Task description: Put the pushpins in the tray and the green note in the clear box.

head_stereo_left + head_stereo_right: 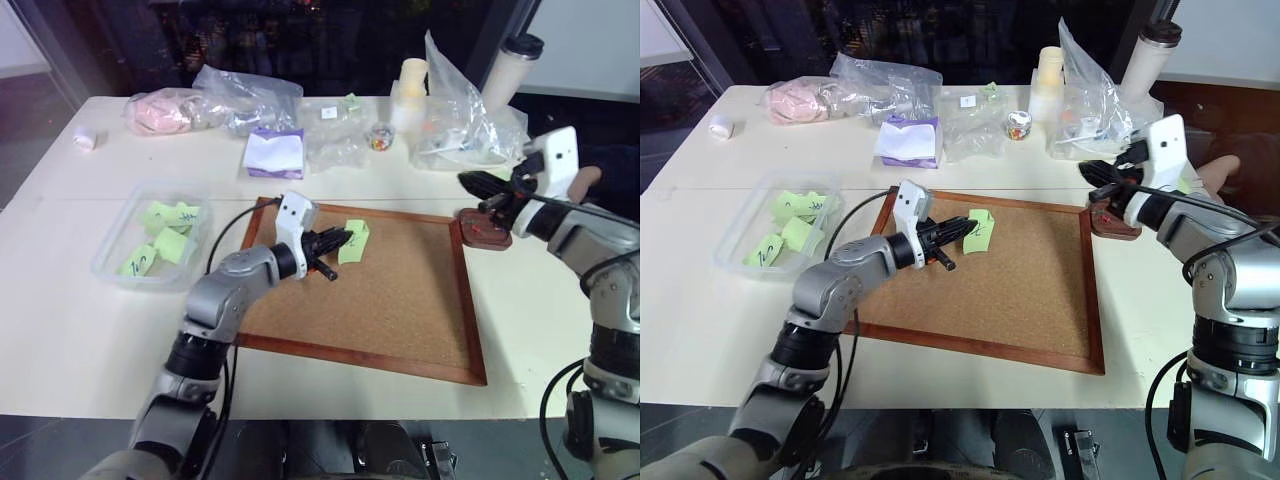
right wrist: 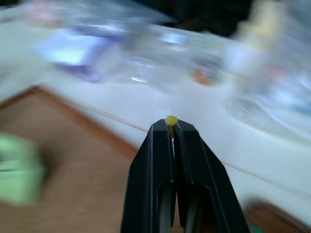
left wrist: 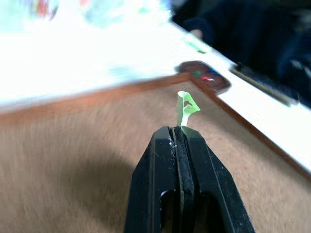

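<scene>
Your left pincer (image 1: 343, 239) is clamped on the green note (image 1: 354, 240) above the cork board (image 1: 400, 300), while your right pincer (image 2: 171, 125) pinches a yellow pushpin (image 2: 171, 120) over the tray (image 1: 484, 229), with the clear box (image 1: 110, 262) far left on the table (image 1: 90, 330).

The left gripper (image 1: 345, 238) is closed on the green note (image 1: 354, 241) above the cork board (image 1: 400, 300). The right gripper (image 1: 468, 181) is over the tray (image 1: 484, 230) beside the board's far right corner. The clear box (image 1: 152, 246) holds several green notes.
</scene>
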Available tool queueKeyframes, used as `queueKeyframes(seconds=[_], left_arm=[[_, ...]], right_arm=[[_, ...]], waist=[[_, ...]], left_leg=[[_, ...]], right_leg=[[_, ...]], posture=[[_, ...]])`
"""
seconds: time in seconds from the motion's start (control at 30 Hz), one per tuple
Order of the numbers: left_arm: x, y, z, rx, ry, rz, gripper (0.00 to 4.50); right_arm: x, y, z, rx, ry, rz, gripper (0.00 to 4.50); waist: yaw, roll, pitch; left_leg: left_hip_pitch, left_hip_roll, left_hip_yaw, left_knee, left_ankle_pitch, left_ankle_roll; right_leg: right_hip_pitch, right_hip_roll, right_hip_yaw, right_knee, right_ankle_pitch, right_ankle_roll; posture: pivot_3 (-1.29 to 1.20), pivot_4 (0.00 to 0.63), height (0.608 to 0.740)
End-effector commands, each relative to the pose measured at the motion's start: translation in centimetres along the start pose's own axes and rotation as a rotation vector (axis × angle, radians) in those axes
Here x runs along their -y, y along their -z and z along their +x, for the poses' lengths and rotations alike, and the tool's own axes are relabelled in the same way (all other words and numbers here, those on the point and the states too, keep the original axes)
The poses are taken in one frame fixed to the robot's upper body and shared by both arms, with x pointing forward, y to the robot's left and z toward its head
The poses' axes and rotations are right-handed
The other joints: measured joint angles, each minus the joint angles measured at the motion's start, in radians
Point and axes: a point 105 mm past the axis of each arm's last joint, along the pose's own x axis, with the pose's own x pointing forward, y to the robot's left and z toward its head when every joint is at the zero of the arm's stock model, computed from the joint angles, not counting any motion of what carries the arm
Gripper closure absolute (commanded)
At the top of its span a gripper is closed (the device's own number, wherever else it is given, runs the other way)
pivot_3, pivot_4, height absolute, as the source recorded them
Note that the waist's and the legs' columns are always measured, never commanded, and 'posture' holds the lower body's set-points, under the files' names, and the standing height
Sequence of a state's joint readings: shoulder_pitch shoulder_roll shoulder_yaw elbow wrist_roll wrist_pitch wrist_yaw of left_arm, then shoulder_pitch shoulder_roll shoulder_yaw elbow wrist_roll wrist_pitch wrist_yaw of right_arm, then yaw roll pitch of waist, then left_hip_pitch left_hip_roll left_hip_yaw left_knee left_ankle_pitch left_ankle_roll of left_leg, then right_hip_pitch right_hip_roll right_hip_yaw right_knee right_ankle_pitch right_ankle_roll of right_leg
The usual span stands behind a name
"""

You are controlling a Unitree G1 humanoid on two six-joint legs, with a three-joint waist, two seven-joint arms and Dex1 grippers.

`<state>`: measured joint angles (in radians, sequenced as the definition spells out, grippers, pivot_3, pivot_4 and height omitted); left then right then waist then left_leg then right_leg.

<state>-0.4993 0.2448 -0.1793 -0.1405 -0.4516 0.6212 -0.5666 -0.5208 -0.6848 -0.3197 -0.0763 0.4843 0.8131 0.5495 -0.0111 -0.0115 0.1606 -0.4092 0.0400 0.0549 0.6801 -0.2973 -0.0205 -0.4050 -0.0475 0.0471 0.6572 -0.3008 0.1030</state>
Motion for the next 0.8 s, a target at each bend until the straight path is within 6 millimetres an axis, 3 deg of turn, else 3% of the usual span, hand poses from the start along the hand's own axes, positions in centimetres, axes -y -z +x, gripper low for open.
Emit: queueKeyframes(seconds=[0.03, 0.27, 0.53, 0.63, 0.8], left_arm=[[1.1, -1.2, -1.6, 0.031, 0.044, 0.127, 4.45], [0.2, -1.9, -6.0, 0.017, -0.009, 0.178, 4.45], [-0.7, -4.7, -8.9, 0.063, -0.054, 0.168, 4.45], [-2.2, -6.1, -10.5, 0.078, -0.109, 0.179, 4.5], [-5.2, -7.5, -12.3, 0.082, -0.229, 0.212, 4.5]], right_arm=[[2.0, 0.4, 0.2, 0.012, 0.067, -0.013, 4.5], [4.2, 4.3, 1.4, -0.081, 0.149, 0.01, 4.5], [6.7, 6.7, 1.7, -0.138, 0.255, 0.032, 4.5], [6.6, 7.2, 1.7, -0.148, 0.241, 0.031, 3.68], [6.2, 7.2, 1.8, -0.147, 0.232, 0.022, 1.08]], waist=[[-0.003, 0.0, 0.0], [-0.006, 0.001, 0.0], [-0.001, 0.001, 0.0], [-0.006, 0.001, 0.001], [-0.007, 0.001, 0.001]], left_leg=[[0.0, 0.0, 0.0, 0.0, 0.0, 0.0], [0.0, 0.002, 0.001, 0.0, 0.0, 0.0], [0.0, 0.001, 0.001, 0.0, 0.0, 0.0], [0.0, 0.002, 0.001, 0.0, 0.0, 0.0], [0.001, 0.002, 0.001, 0.0, 0.0, 0.0]], right_leg=[[0.0, 0.0, 0.0, 0.0, 0.0, 0.0], [-0.001, 0.001, 0.001, 0.001, 0.0, 0.0], [0.0, 0.0, 0.001, 0.001, 0.0, 0.0], [-0.001, 0.001, 0.001, 0.001, 0.0, 0.0], [-0.001, 0.001, 0.001, 0.001, 0.0, 0.0]], posture=[[0.0, 0.15, 0.74], [0.0, 0.15, 0.74], [0.0, 0.15, 0.74], [0.0, 0.15, 0.74], [0.0, 0.15, 0.74]])
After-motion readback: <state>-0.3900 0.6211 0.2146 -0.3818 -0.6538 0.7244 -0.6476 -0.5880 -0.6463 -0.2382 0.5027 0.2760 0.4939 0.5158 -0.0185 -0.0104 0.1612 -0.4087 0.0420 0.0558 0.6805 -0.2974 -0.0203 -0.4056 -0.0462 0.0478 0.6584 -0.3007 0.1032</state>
